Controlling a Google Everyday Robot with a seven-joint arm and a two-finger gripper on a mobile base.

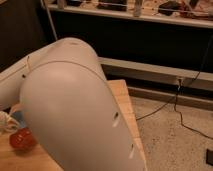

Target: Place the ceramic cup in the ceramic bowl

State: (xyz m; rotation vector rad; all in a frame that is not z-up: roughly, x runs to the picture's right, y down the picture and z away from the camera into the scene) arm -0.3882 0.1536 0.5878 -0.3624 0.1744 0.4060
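The red-orange ceramic bowl [21,141] sits on the wooden table at the far left edge of the camera view, half hidden by my big white arm [75,110]. My gripper [8,121] shows only as a pale part at the left edge, well above the bowl. It is shut on the blue-teal ceramic cup [18,117], of which only a small patch shows. The cup hangs over the bowl's rim. I cannot tell whether it touches the bowl.
The wooden table [122,95] ends at its right edge, with speckled floor [175,145] and black cables beyond. A dark shelf unit [150,45] with a pale base rail stands behind. My arm blocks most of the tabletop.
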